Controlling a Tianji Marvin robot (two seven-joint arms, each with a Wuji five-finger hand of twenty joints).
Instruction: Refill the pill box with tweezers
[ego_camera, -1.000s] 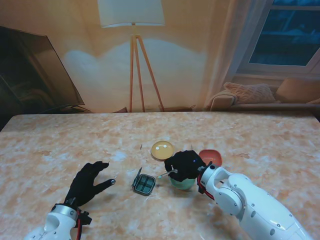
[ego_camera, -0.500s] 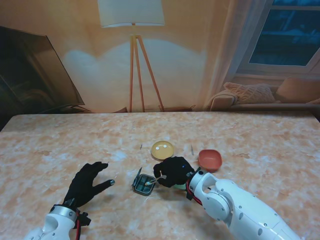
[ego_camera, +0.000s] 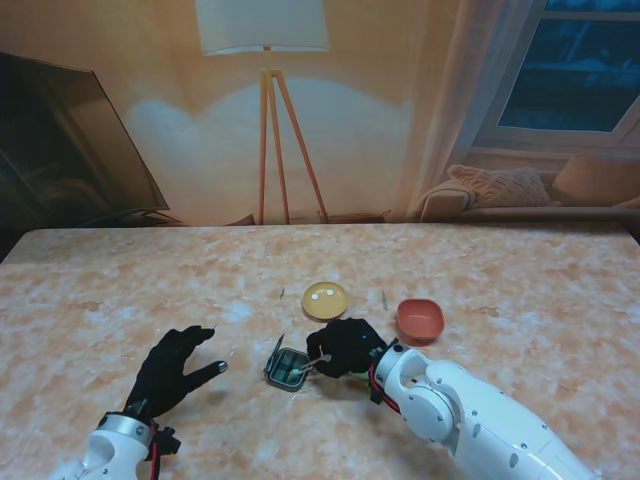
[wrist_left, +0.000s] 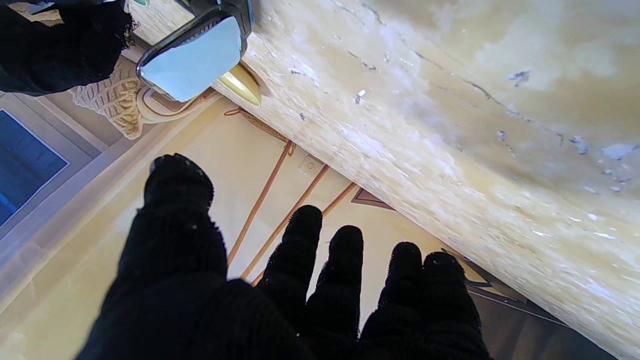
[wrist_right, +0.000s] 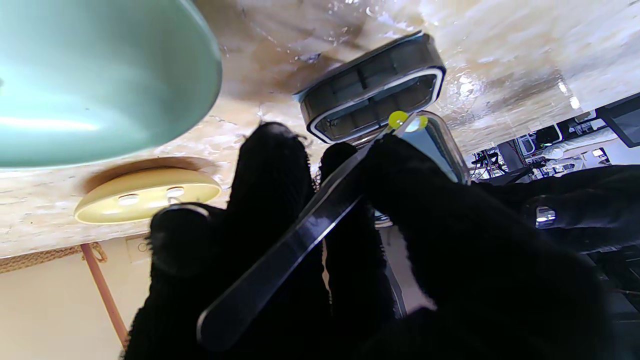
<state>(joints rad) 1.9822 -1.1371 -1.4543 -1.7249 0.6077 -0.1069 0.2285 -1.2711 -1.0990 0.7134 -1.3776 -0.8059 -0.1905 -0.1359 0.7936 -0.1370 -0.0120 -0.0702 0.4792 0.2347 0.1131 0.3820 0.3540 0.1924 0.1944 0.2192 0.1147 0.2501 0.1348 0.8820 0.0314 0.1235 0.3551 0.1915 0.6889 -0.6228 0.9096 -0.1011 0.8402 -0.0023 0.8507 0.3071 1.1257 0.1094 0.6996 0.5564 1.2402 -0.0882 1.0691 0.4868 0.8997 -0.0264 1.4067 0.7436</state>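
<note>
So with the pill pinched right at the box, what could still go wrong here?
1. The yellow pill sits at the very tip of the tweezers, near the edge of the pill box; released there it could bounce out onto the table.
2. The left hand lies open, apart from the box, so a nudge from the tweezers could shift it.
3. The right hand works close to the green bowl and might bump it.

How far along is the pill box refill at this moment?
Done: the dark compartmented pill box lies open. In hand: the right hand grips metal tweezers holding a yellow-green pill at the box. Left: releasing it, then the white pills in the yellow round dish. The left hand is open.
</note>
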